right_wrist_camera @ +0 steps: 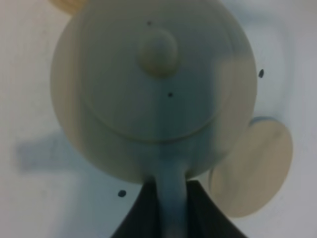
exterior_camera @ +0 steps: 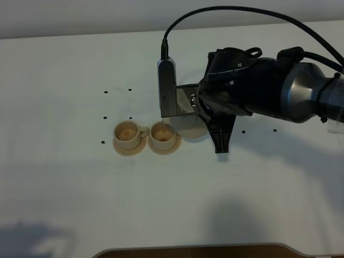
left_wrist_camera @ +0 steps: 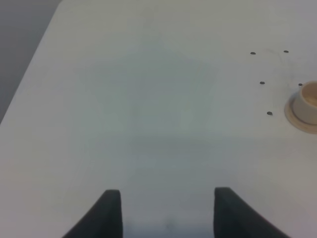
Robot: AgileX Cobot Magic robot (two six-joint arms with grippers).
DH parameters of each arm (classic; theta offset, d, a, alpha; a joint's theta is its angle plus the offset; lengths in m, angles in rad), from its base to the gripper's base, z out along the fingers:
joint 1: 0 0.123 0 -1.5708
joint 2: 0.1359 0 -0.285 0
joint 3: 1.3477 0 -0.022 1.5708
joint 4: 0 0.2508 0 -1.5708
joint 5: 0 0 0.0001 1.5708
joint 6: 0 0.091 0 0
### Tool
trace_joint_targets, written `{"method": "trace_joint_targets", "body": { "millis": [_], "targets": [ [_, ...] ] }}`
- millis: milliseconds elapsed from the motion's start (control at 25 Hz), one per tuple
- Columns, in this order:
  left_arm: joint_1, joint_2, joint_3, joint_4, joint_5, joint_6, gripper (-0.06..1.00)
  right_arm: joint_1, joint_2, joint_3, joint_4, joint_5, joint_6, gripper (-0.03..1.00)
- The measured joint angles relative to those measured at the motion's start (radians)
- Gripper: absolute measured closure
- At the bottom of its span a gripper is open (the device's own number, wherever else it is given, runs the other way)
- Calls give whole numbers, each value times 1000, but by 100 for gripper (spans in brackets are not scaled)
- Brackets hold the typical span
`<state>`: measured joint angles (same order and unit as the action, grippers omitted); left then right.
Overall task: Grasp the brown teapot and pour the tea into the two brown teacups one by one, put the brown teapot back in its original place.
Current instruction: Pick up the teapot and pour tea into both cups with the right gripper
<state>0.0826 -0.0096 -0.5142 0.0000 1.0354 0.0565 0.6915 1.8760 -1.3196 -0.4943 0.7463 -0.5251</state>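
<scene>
In the right wrist view the brown teapot (right_wrist_camera: 153,89) shows from above, with its knobbed lid. My right gripper (right_wrist_camera: 168,201) is shut on its loop handle and holds it above the table. The large round saucer (right_wrist_camera: 252,168) lies bare beside the teapot. In the exterior high view the two brown teacups (exterior_camera: 129,133) (exterior_camera: 162,134) stand side by side on their saucers, just left of my right arm (exterior_camera: 252,86). The arm hides most of the teapot there. My left gripper (left_wrist_camera: 168,213) is open and empty over bare table, with one cup (left_wrist_camera: 307,104) far off.
Small dark holes (exterior_camera: 106,91) dot the white table (exterior_camera: 64,188) around the cups. A black cable (exterior_camera: 236,11) arcs over the right arm. The table's front edge runs along the bottom of the exterior view.
</scene>
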Motion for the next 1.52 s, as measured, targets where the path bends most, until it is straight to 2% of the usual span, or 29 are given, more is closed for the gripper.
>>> {"method": "trace_joint_targets", "body": {
  "millis": [1040,1520],
  "targets": [
    [1,0,0,0,0,0,49,63,52,-7,-166,83,15,85],
    [1,0,0,0,0,0,49,82,52,-7,-234,87,34,85]
  ]
}}
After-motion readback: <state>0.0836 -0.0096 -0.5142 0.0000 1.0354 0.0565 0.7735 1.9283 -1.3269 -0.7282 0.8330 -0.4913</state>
